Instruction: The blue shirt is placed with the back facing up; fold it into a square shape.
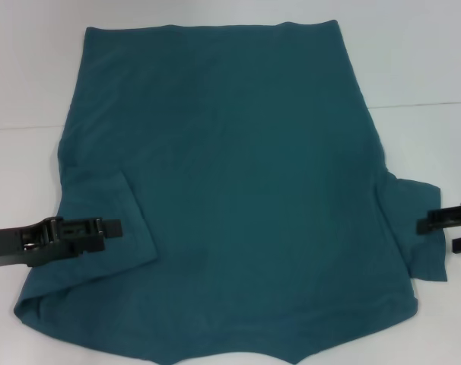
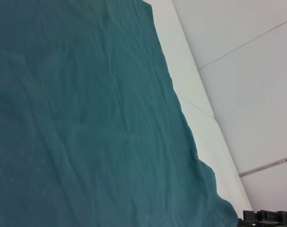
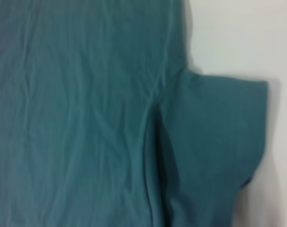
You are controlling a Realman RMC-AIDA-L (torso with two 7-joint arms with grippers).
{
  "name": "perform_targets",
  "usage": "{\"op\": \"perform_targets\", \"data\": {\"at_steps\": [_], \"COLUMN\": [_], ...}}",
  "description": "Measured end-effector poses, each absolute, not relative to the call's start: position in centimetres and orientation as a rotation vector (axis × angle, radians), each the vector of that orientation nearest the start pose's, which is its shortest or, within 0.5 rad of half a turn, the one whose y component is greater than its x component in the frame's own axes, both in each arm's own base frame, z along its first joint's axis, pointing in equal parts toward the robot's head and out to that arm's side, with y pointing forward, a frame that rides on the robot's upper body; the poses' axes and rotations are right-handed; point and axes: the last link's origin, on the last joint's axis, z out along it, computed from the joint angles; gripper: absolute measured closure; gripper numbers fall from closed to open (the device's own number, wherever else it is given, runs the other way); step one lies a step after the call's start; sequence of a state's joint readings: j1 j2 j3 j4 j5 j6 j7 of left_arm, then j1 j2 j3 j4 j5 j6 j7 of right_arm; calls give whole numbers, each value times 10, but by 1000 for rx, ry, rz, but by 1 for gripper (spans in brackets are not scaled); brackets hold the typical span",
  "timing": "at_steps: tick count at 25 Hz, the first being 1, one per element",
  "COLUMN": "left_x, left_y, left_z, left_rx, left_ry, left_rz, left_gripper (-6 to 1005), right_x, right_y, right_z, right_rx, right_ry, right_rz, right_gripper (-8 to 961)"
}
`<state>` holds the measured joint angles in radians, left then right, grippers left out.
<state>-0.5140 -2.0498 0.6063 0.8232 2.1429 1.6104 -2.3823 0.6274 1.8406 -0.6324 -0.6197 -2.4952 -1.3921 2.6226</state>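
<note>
Two end effectors flank the blue shirt point(image 1: 238, 190), spread back-up across the worktop point(image 1: 428, 61).
Left end effector point(image 1: 112, 226) hangs over the left sleeve, which is folded inward; right end effector point(image 1: 427, 223) is at the outspread right sleeve. Finger state: cannot tell for left, right open.

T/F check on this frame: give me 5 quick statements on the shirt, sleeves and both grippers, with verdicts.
1. The blue shirt lies spread flat on the white table. True.
2. White lettering shows on the upward face of the shirt. False: the visible face is plain.
3. The left sleeve is already folded in over the body. True.
4. The right sleeve is folded in too. False: it sticks out sideways past the body.
5. The left gripper hangs over the shirt's far hem. False: it is at the left sleeve, while the right gripper is at the right sleeve.
</note>
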Motion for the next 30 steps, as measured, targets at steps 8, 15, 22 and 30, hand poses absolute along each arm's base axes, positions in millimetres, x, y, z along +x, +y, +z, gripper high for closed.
{"op": "perform_targets", "data": {"at_steps": [8,15,22,30], "left_x": [-278,-278,-277,-274], "left_y": [334,335,335,338], "left_z": [42,42,42,43], "left_rx": [-2269,-2267,-2261,-2260], "left_ry": [-1844,-1843,-1856,-1858], "left_rz": [-695,-695,-697,-699], "left_gripper": [367,368,368,368], "right_x": [334,331,330,330], "right_y": [378,381,380,380], "right_z": [79,75,76,82], "right_rx": [-1868,-1887,-1895,-1899], "right_ry": [1975,1966,1972,1967], "right_rz": [170,124,117,112], "right_gripper": [32,204,515,676]}}
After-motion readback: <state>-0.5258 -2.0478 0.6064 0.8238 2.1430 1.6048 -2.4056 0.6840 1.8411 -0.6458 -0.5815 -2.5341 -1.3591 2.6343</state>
